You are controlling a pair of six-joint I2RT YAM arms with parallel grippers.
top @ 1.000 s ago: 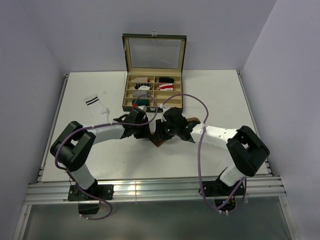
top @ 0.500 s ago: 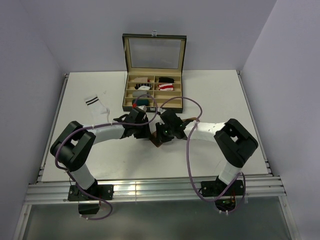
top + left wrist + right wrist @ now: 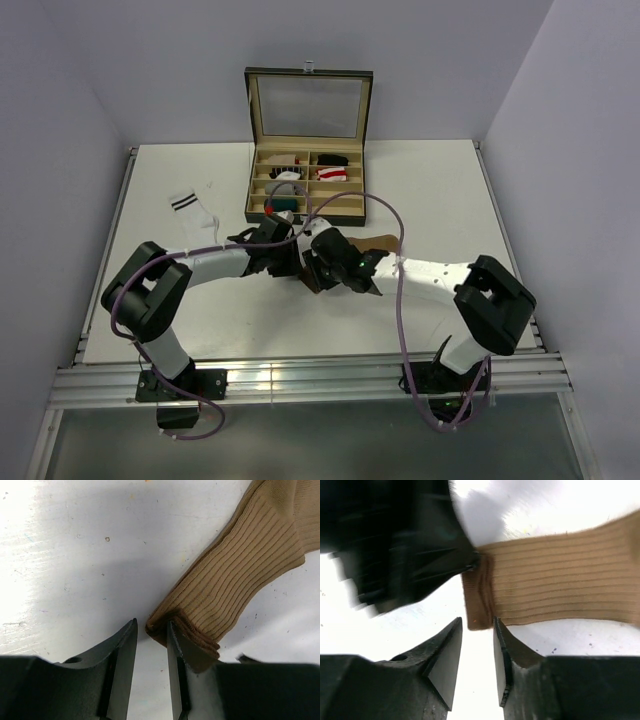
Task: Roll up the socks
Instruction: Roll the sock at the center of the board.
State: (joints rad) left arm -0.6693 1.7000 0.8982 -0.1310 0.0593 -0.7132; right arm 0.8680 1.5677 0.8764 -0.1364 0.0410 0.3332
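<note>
White striped sock [image 3: 192,212] lies flat at the table's [image 3: 430,180] left. The left gripper [image 3: 151,623], jaws narrow, meets the cuff corner of the tan sock [image 3: 240,580] mid-table (whether it pinches, I cannot tell). The right gripper [image 3: 477,622], narrowly parted, holds nothing beside that cuff.

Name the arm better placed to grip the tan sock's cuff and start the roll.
Left, narrowly. One cuff corner of the tan sock sits inside the open mouth of the left pincer; the right pincer, also open, has the other corner barely at its tips.
</note>
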